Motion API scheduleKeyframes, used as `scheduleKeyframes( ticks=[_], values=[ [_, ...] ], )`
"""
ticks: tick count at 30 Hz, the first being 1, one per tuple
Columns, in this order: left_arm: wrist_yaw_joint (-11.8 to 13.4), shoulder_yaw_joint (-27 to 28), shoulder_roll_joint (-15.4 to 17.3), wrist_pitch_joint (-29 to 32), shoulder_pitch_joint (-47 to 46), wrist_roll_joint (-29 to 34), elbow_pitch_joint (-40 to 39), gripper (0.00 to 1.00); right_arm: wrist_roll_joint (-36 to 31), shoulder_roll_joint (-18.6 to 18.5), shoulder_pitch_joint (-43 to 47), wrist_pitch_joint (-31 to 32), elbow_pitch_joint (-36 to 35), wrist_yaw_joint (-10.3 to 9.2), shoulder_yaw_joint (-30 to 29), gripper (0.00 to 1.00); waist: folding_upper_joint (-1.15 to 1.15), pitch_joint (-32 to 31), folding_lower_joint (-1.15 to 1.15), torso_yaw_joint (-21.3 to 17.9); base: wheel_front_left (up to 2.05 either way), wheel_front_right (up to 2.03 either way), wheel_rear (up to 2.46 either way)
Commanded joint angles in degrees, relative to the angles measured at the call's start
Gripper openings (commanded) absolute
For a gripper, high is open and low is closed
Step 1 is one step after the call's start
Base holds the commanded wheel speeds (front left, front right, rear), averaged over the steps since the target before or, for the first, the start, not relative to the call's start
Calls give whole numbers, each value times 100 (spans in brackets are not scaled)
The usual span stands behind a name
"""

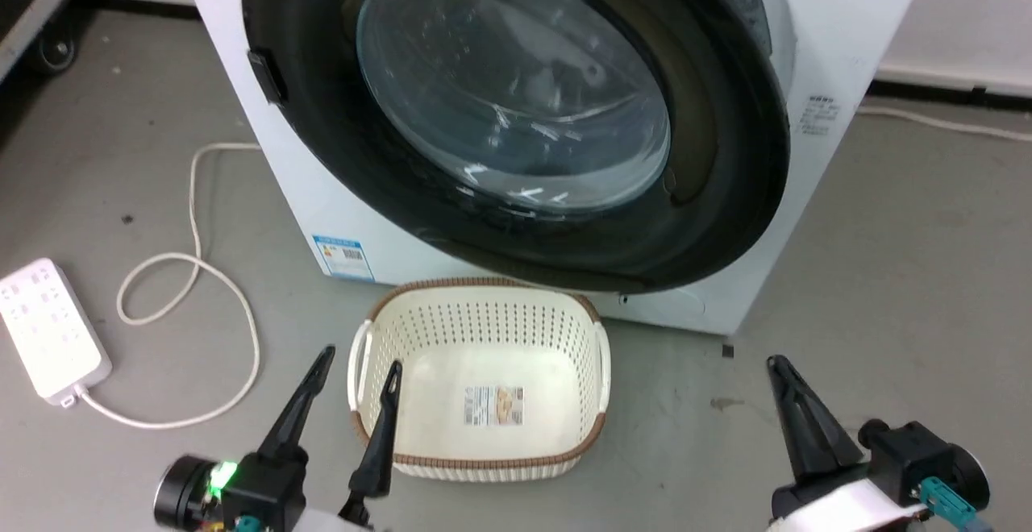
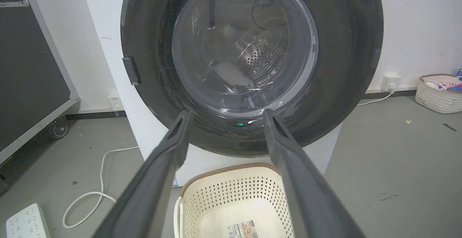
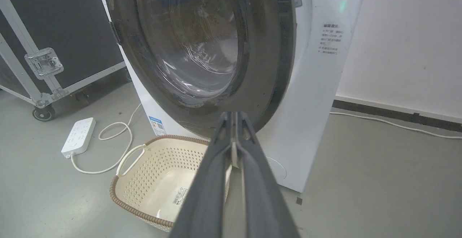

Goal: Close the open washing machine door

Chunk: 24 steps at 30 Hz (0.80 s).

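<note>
The washing machine door (image 1: 726,161) has a wide glossy black rim around a bulging glass bowl, and it stands ajar, its right side swung out from the front of the white washing machine (image 1: 838,24); a tab (image 1: 264,76) sits on the left rim. Through the glass, the left wrist view gives a glimpse of the steel drum. My left gripper (image 1: 360,359) is open and empty, low over the floor in front of the door (image 2: 343,50). My right gripper (image 1: 780,363) is shut on nothing, off to the lower right, its fingertips (image 3: 232,117) pointing at the door's lower rim (image 3: 263,50) from a distance.
A cream perforated basket (image 1: 484,318) stands on the grey floor right below the door, between my grippers. A white power strip (image 1: 48,330) and looped cable (image 1: 234,290) lie at left. A black wheeled case (image 3: 72,21) stands left of the machine; another basket (image 2: 438,93) sits by the far wall.
</note>
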Motion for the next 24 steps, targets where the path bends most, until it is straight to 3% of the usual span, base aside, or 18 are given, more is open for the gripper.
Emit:
scheduleKeyframes(
  ticks=[1,5,12,17,24],
  values=[
    [-44,31,-28,-30,-132,37,-30,100,-28,25,-81,-26,-25,5,40,0,0,129,0,-19,0,0,0],
    [-119,58,-74,-30,-363,154,-130,100,-52,-141,-468,-5,-45,5,428,0,0,505,0,-29,0,0,0],
    [-220,28,-110,-30,-785,311,-213,100,258,-918,-1809,382,23,5,1322,0,0,1153,0,45,0,0,0],
    [-270,-45,-156,-30,-1047,384,-215,100,710,-1462,-2854,723,376,5,1637,0,0,1514,0,164,0,0,0],
    [-313,-164,-256,-30,-1304,428,-199,100,1300,-1913,-3952,981,1022,5,1755,0,0,1853,0,364,0,0,0]
  ],
)
